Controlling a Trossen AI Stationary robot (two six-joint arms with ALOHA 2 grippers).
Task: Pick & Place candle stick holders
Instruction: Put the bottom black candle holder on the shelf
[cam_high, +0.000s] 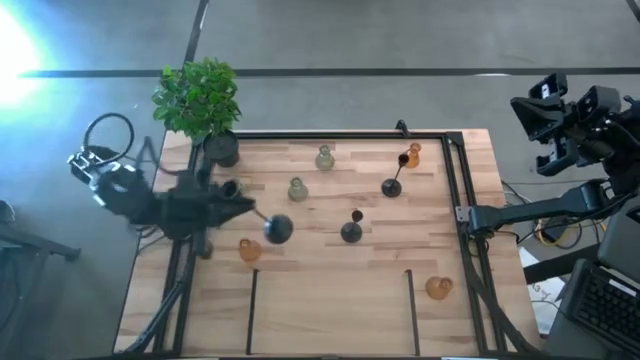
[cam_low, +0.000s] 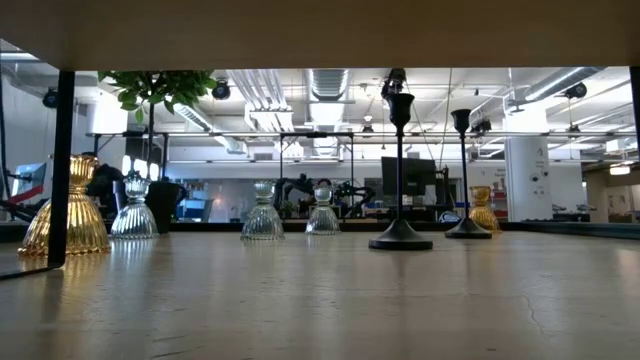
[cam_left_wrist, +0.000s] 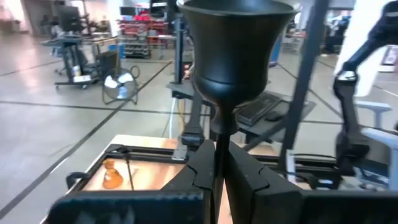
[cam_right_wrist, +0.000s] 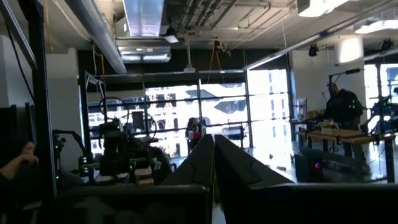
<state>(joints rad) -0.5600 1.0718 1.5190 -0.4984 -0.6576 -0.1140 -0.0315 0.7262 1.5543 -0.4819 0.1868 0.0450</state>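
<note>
My left gripper (cam_high: 250, 209) hovers over the table's left part, shut on a tall black candle stick holder (cam_high: 275, 228). In the left wrist view its bell-shaped cup (cam_left_wrist: 235, 50) rises above the gripper (cam_left_wrist: 219, 158). On the wooden table (cam_high: 330, 290) two more tall black holders (cam_high: 392, 185) (cam_high: 352, 231) stand on their round bases. Pale green ones (cam_high: 324, 157) (cam_high: 297, 189) and amber ones (cam_high: 249, 249) (cam_high: 438, 288) (cam_high: 412, 153) stand on their wide bases. My right gripper (cam_high: 468, 217) waits shut at the table's right edge, pointing into the room (cam_right_wrist: 213, 142). My left gripper pinches the black holder's thin stem (cam_left_wrist: 219, 134) between its two fingers, just below the cup. The fingers come level from the table's left side and lie across the stem. The holder is lifted clear of the table with its cup above the fingers.
A green plant (cam_high: 198, 95) in a black pot (cam_high: 222, 150) stands at the far left corner. A black frame (cam_high: 455, 180) runs along the table's far and right sides. Two black lines (cam_high: 252, 310) (cam_high: 410, 310) mark the near part. Open wood lies between them.
</note>
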